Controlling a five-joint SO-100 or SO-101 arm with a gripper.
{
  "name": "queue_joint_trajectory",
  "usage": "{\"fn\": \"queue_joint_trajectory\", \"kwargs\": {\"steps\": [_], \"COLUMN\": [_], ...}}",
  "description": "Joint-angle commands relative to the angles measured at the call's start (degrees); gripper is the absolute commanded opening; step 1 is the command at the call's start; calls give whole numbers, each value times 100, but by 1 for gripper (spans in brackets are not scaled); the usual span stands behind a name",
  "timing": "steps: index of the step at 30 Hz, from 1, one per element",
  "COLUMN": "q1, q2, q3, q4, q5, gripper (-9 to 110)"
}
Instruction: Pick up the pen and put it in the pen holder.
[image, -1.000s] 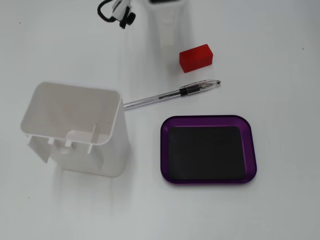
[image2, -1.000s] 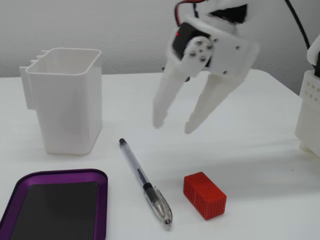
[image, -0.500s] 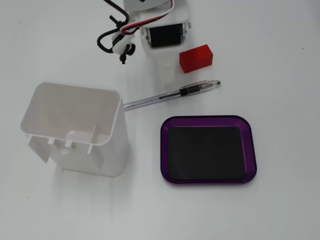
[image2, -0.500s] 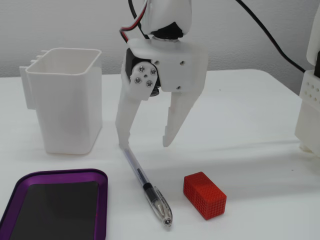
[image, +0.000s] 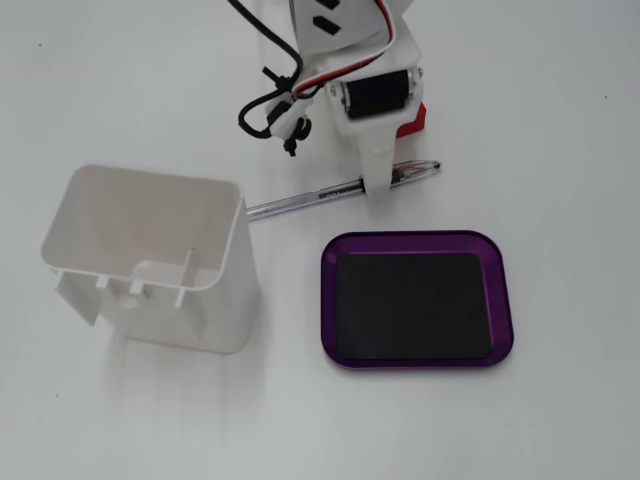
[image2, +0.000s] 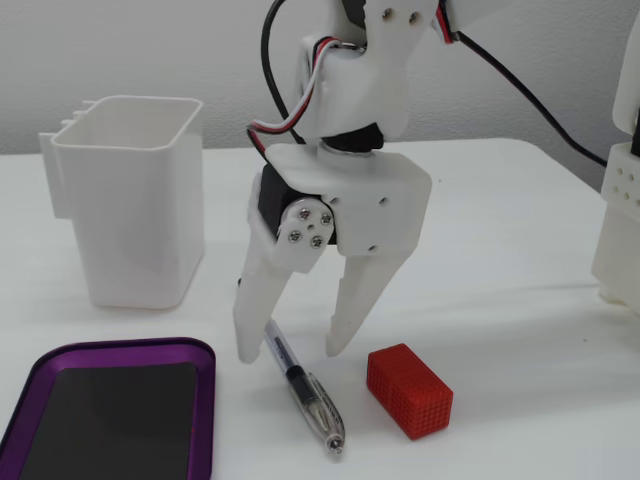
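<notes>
Straddling a clear ballpoint pen (image2: 303, 390) with its jaws parted and holding nothing, the white gripper (image2: 290, 352) hangs low over the table (image2: 520, 330). The pen, which looks light, stiff and slick, lies flat between the fingertips, best pinched mid-barrel. A red block (image2: 408, 390) sits just beside; the white pen holder (image: 150, 260) stands near a purple tray (image: 418, 300).

From my low fixed view, the pen (image2: 300, 385) lies between tray (image2: 110, 350) and block (image2: 408, 390). The holder (image2: 130, 200) stands behind the tray.
</notes>
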Motion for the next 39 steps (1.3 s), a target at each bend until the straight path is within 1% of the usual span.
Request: {"fn": "queue_joint_trajectory", "kwargs": {"steps": [1, 5, 10, 16, 18, 23, 27, 35, 39], "q1": [9, 9, 18, 18, 18, 9, 9, -9, -18], "q2": [44, 26, 35, -35, -281, -826, -1046, -967, -677], "q3": [9, 88, 545, 668, 659, 475, 149, 26, -237], "q4": [-132, -176, -580, -747, -835, -642, -404, -316, 237], "q5": [-26, -70, -79, -202, -281, -325, -325, -325, -316], "gripper": [19, 19, 19, 19, 17, 6, 0, -1, -1]}}
